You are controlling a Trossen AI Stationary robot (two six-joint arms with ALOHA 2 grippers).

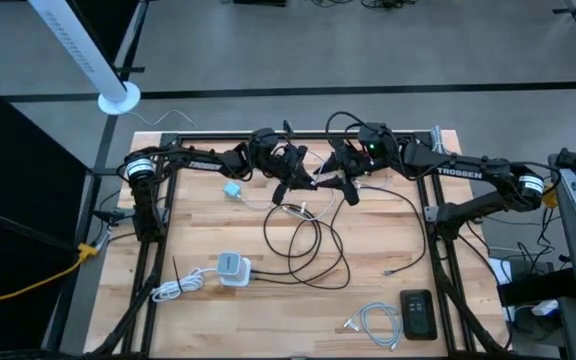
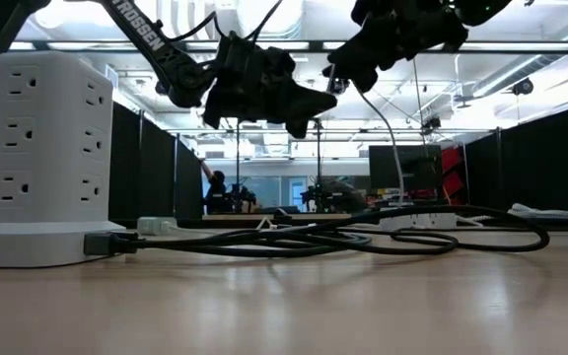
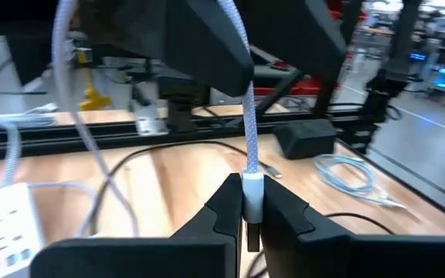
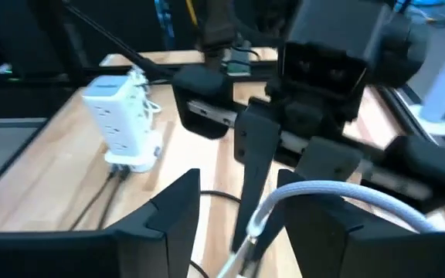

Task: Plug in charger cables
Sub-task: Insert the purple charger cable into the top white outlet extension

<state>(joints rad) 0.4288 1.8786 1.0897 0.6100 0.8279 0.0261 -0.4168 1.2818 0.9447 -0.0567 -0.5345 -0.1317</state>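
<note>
While both arms meet in the air over the table's far middle, no plugging looks finished; the left gripper (image 3: 251, 220) pinches the braided white cable (image 3: 247, 127) just behind its plug, and the right gripper (image 4: 234, 220) stands spread around that same cable; other charger cables (image 1: 383, 322) lie loose nearer.

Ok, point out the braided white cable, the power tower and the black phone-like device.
braided white cable (image 3: 251, 189), left wrist view, its plug collar.
power tower (image 2: 47, 148), low view, front face.
black device (image 1: 417, 313), high view, its middle.
</note>
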